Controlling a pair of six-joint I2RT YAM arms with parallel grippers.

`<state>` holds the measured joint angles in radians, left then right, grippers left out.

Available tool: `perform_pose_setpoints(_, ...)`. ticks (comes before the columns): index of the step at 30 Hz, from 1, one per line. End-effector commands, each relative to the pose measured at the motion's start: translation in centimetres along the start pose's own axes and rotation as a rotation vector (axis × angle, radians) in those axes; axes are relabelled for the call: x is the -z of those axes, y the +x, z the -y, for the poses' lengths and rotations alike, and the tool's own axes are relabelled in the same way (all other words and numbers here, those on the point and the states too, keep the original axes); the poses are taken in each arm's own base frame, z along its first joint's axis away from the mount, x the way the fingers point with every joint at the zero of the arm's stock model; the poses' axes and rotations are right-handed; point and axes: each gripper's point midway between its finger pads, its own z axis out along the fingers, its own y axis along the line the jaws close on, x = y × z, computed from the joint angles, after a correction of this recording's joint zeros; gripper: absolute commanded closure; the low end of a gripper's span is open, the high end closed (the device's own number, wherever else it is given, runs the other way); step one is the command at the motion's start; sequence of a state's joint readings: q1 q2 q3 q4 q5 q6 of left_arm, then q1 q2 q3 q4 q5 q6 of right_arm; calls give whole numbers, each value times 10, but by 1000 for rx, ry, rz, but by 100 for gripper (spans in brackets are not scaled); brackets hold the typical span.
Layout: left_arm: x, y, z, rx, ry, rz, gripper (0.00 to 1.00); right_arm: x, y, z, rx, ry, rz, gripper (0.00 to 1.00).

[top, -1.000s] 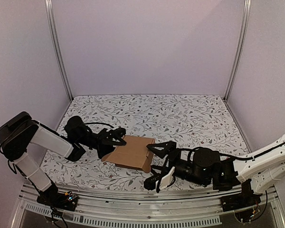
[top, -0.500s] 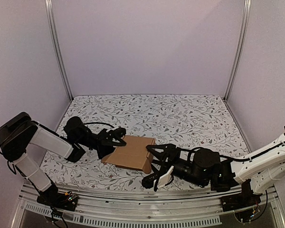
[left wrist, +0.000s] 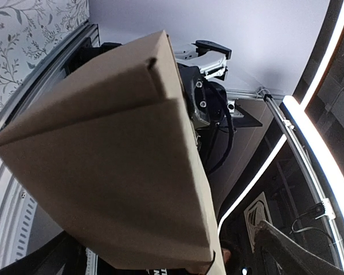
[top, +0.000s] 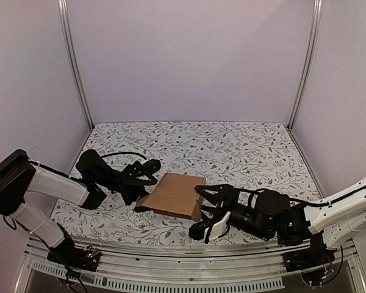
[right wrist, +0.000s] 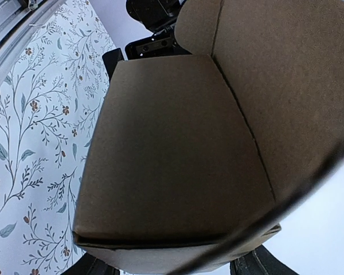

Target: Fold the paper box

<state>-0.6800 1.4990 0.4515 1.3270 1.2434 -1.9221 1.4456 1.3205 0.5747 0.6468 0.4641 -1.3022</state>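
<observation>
Two wrist views were almost filled by the paper box [top: 174, 194], so little else could be read in them. In the left wrist view the brown cardboard [left wrist: 114, 172] covered the middle of the frame, only dark stubs of the fingers [left wrist: 278, 252] showed along the bottom edge, and part of the other arm's black body peeked out behind the box at upper centre. In the right wrist view the box [right wrist: 172, 154] hid nearly all of the gripper's own fingers [right wrist: 92, 266], and a curved flap was cut off at the top right. In the top view the box sat in the lower middle of the frame, held up above the flowered table [top: 244, 152], between the two arms. It was a flattish, squarish piece with its broad face up. Its slightly longer axis ran left to right and was turned a little, so that one corner pointed to the lower left. A black finger of the left gripper lay under that corner. The left gripper [top: 151, 173] stood just beside the box's upper left edge with its fingers spread wide; contact with the cardboard could not be made out. The right gripper [top: 200, 210] was pinching the box's right edge, one finger above the corner and the other below it.
</observation>
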Motion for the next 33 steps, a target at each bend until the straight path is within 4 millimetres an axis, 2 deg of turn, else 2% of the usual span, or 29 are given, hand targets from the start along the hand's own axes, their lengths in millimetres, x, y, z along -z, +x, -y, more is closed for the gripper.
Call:
perform_pose_setpoints(1,-1,7,27,-252,67,5,1,14,17,-7,-68,-50,-63,53)
perform_pose_setpoints(6,1,-4,30,-300,69,55,1,30,33,-7,-191,-108,-114,53)
perform_pose_setpoints(10,2,-15,17,-360,-24,113,0,45,55,-7,-396,-160,-169,53)
perform_pose_setpoints(12,4,-22,4,-391,-140,144,0,53,60,-6,-531,-188,-159,53)
perform_pose_setpoints(13,4,-28,8,-461,-220,164,0,55,66,-6,-585,-195,-171,53)
perform_pose_setpoints(15,12,-32,-2,-533,-462,202,0,58,74,-7,-694,-213,-181,52)
perform_pose_setpoints(17,23,-33,-4,-577,-603,232,0,60,78,-7,-794,-234,-169,52)
perform_pose_setpoints(21,43,-51,11,-704,-710,385,1,53,82,-16,-955,-301,-156,53)
perform_pose_setpoints(26,42,-58,28,-877,-687,430,0,38,76,-39,-1062,-484,-108,54)
perform_pose_setpoints(29,28,-58,20,-914,-699,329,0,28,71,-45,-1087,-562,-64,56)
perform_pose_setpoints(30,24,-59,13,-933,-741,305,0,24,71,-52,-1088,-596,-62,56)
perform_pose_setpoints(33,22,-69,-5,-957,-826,303,0,7,75,-56,-1090,-614,-34,58)
